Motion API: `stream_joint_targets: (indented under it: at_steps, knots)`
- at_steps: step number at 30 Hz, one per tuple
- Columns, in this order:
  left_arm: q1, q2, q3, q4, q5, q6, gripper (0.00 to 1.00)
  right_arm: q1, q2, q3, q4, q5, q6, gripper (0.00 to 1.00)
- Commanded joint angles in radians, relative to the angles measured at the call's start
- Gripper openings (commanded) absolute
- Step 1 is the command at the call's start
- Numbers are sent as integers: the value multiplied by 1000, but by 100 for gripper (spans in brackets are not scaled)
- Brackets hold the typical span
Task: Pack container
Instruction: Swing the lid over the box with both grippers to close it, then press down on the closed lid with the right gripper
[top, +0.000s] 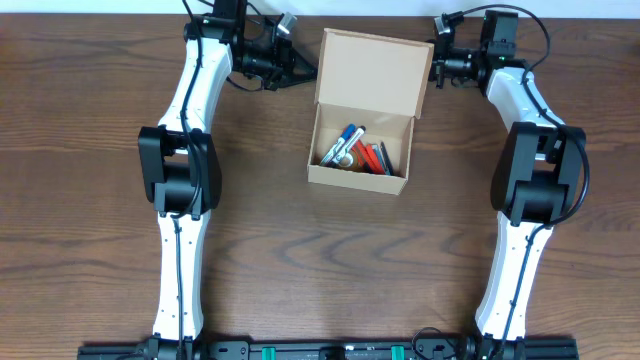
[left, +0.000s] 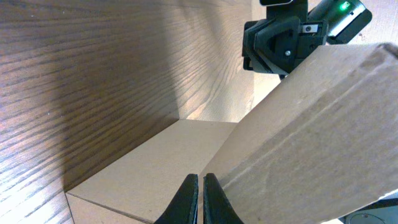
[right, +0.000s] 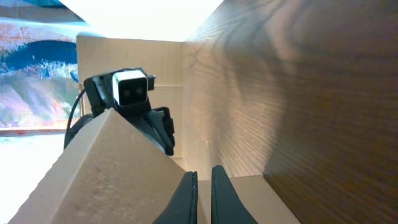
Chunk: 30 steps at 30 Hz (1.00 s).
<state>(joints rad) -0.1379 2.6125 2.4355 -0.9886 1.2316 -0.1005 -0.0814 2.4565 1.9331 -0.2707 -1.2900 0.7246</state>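
Note:
The tan cardboard container (top: 356, 183) stands open at the table's middle back, its flap lid (top: 372, 70) raised and leaning away. Several markers (top: 355, 150), blue, red and dark, lie inside. My left gripper (top: 308, 68) is at the lid's left edge. In the left wrist view its jaws (left: 200, 186) are shut, tips against the cardboard (left: 311, 124), with nothing seen between them. My right gripper (top: 434, 62) is at the lid's right edge. Its jaws (right: 204, 186) are almost closed, with the cardboard (right: 99, 174) just beyond them.
The brown wooden table (top: 300, 270) extends in front of the box. Both arms reach along the table's sides to the back edge. A pale wall runs behind the table (right: 137, 56).

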Motion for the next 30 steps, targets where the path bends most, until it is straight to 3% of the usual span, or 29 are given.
stream_joint_targets:
  at_steps: [1, 8, 20, 26, 30]
  knots:
    - [1, -8, 28, -7, 53, 14, 6, 39, -18, 18, -16, -40, 12, 2]
    - [1, -17, 29, -16, 97, 15, 6, 79, -57, 18, -108, -68, -25, 2]
    - [1, -126, 29, -148, 4, 131, 6, 125, -264, 18, -531, 136, -307, 2]
    - [1, -163, 29, -182, -5, 135, 6, 129, -295, 18, -673, 174, -387, 2]
    - [1, -178, 29, -263, -13, 206, 6, 149, -297, 18, -800, 278, -459, 2]
